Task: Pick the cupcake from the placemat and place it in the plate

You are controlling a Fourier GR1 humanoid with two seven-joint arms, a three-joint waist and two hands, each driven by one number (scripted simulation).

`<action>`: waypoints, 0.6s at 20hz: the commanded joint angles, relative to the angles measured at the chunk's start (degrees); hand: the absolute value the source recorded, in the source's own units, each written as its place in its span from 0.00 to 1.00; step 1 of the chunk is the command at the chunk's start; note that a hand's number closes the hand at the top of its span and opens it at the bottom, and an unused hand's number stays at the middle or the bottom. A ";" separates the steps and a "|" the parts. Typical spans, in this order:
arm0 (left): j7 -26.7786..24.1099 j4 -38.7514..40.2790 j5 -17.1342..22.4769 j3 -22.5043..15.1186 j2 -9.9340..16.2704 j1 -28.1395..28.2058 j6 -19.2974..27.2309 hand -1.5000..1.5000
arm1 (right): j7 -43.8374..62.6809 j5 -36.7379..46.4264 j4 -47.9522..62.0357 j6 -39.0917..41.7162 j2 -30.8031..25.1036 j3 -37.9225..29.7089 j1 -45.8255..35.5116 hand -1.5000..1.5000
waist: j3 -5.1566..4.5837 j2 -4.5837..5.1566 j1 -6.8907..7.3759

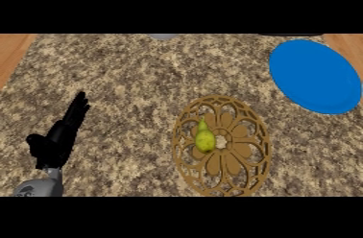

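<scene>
The left hand [60, 134] rests with fingers straight; the right is out of view. Close round the yellow-green pear [205, 138] on the placemat [241, 170] before carrying it to the plate [315, 76]

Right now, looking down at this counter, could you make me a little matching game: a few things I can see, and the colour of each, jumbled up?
Things:
1. plate
2. placemat
3. small fruit-like item on the placemat
4. left hand

Colours:
a. black
b. yellow-green
c. blue
d. light brown

Pairs: 1-c, 2-d, 3-b, 4-a.

The item looks more like a pear than a cupcake.
</scene>
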 commanded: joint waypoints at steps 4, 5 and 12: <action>-0.78 -0.57 0.78 1.17 1.01 0.50 -2.17 0.50 | -1.54 2.51 14.58 -0.05 1.07 6.21 -15.36 1.00 | 0.04 0.18 0.82; -0.07 -0.51 -0.50 -0.08 -0.67 -0.05 -0.28 0.50 | 1.60 4.20 14.29 -0.27 2.87 8.83 -18.16 1.00 | 0.03 0.23 1.09; -1.73 2.16 -2.22 -0.65 -2.21 -0.80 0.41 0.50 | -3.46 7.70 31.72 -6.40 6.67 10.53 -29.12 1.00 | 0.06 0.37 1.08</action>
